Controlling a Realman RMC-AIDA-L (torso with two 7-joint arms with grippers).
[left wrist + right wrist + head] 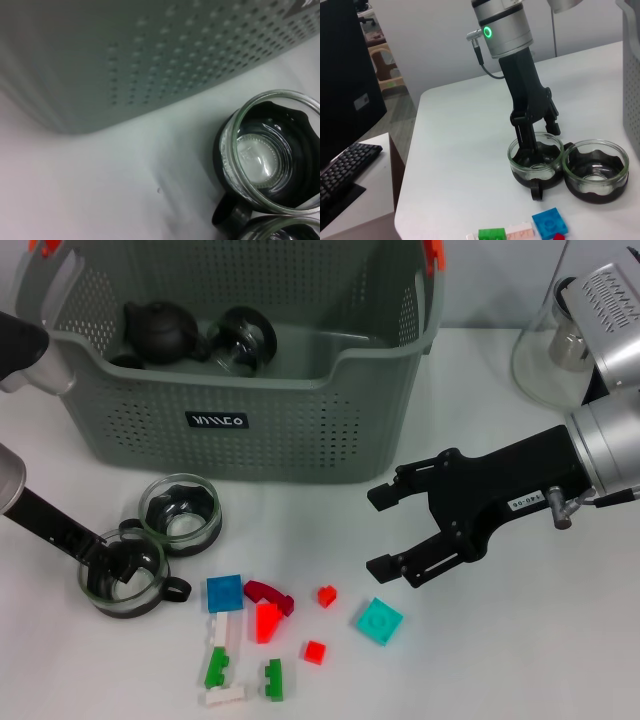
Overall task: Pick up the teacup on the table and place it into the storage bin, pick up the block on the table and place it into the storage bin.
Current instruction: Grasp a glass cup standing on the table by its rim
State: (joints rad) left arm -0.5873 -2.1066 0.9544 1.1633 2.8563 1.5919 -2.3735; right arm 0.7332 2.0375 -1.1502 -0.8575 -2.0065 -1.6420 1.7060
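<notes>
One black label (219, 421) on storage bin (300, 430), unreadable

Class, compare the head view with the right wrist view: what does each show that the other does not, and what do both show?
Only the head view shows the inside of the storage bin, with a black teapot, and the open right hand. Only the right wrist view shows a keyboard on a side desk. Both show the left hand reaching into one teacup, the second teacup touching it, and the blue block.
</notes>
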